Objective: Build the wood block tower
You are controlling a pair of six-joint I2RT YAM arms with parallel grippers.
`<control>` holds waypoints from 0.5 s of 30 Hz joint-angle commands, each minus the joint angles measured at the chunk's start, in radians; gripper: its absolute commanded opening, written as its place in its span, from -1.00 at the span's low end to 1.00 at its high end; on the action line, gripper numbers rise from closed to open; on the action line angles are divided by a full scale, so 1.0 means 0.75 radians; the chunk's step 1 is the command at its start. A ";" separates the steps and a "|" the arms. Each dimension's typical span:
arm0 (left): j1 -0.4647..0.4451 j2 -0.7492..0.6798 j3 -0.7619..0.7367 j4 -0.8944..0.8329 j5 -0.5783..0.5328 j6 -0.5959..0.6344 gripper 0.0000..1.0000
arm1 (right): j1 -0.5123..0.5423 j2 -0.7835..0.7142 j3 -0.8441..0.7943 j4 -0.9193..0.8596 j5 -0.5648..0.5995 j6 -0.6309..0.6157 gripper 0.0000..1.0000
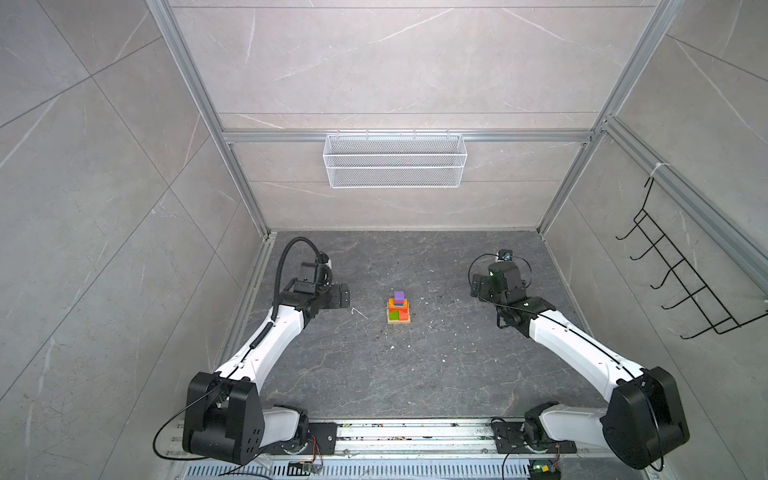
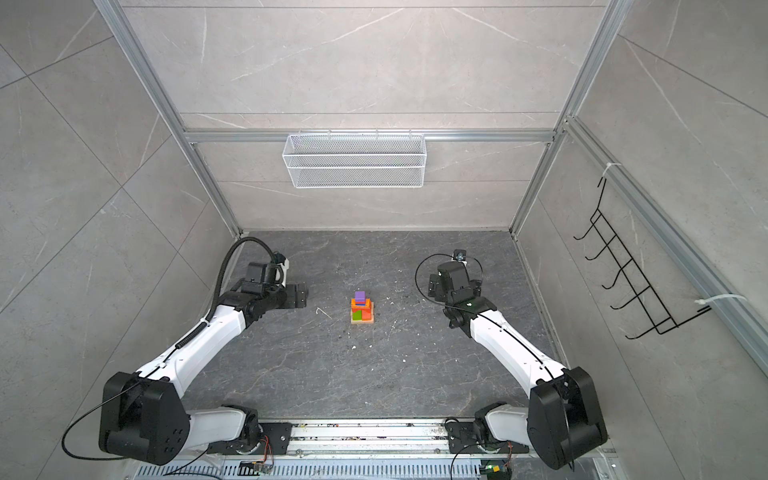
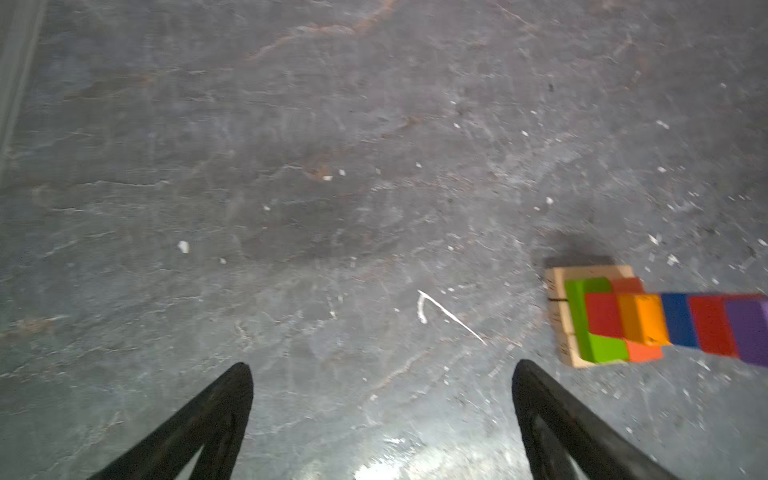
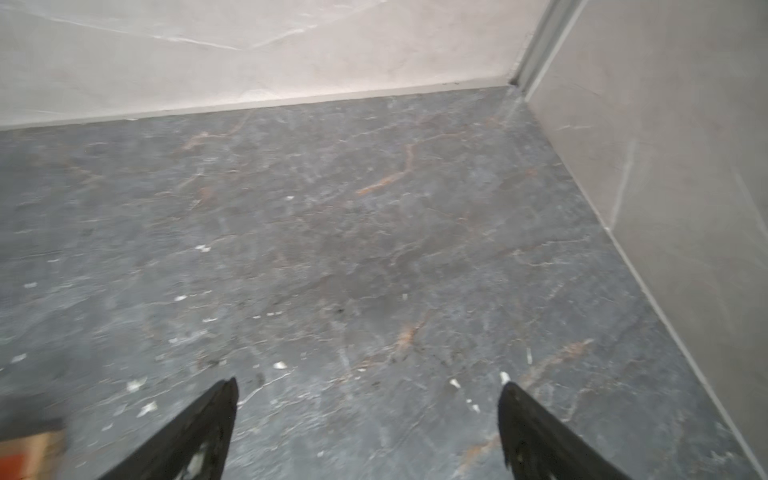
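Note:
The wood block tower (image 1: pixel 399 309) (image 2: pixel 362 308) stands upright mid-floor in both top views: tan base, green and orange-red slabs, then orange, red and blue pieces with a purple block on top. In the left wrist view the tower (image 3: pixel 648 320) shows from above, off to one side of the fingers. A tan and red corner of the tower (image 4: pixel 29 453) shows in the right wrist view. My left gripper (image 1: pixel 340 296) (image 2: pixel 298 296) (image 3: pixel 382 368) hangs open and empty to the tower's left. My right gripper (image 1: pixel 480 289) (image 2: pixel 435 286) (image 4: pixel 368 384) is open and empty to its right.
A white wire basket (image 1: pixel 395 160) hangs on the back wall. A black hook rack (image 1: pixel 685 266) is on the right wall. A thin white scrap (image 1: pixel 359 312) lies between the left gripper and the tower. The arms' base rail (image 1: pixel 415 436) runs along the front edge.

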 commanded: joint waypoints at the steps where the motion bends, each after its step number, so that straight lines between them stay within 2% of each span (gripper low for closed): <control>1: 0.128 -0.029 -0.041 0.216 0.018 0.103 0.99 | -0.065 -0.028 -0.111 0.188 0.072 -0.053 1.00; 3: 0.211 -0.025 -0.115 0.324 0.035 0.113 0.99 | -0.104 -0.030 -0.178 0.258 0.093 -0.054 1.00; 6: 0.284 -0.028 -0.283 0.553 0.140 0.192 0.99 | -0.143 -0.045 -0.280 0.396 0.069 -0.055 1.00; 8: 0.315 -0.011 -0.357 0.690 0.150 0.181 0.99 | -0.151 -0.051 -0.341 0.490 0.054 -0.053 1.00; 11: 0.335 0.048 -0.427 0.859 0.159 0.174 0.99 | -0.154 -0.030 -0.425 0.642 0.067 -0.078 1.00; 13: 0.336 0.104 -0.463 0.970 0.148 0.187 0.99 | -0.156 -0.018 -0.445 0.655 0.077 -0.109 1.00; 15: 0.336 0.167 -0.498 1.096 0.127 0.197 0.99 | -0.155 -0.014 -0.527 0.802 0.081 -0.160 0.99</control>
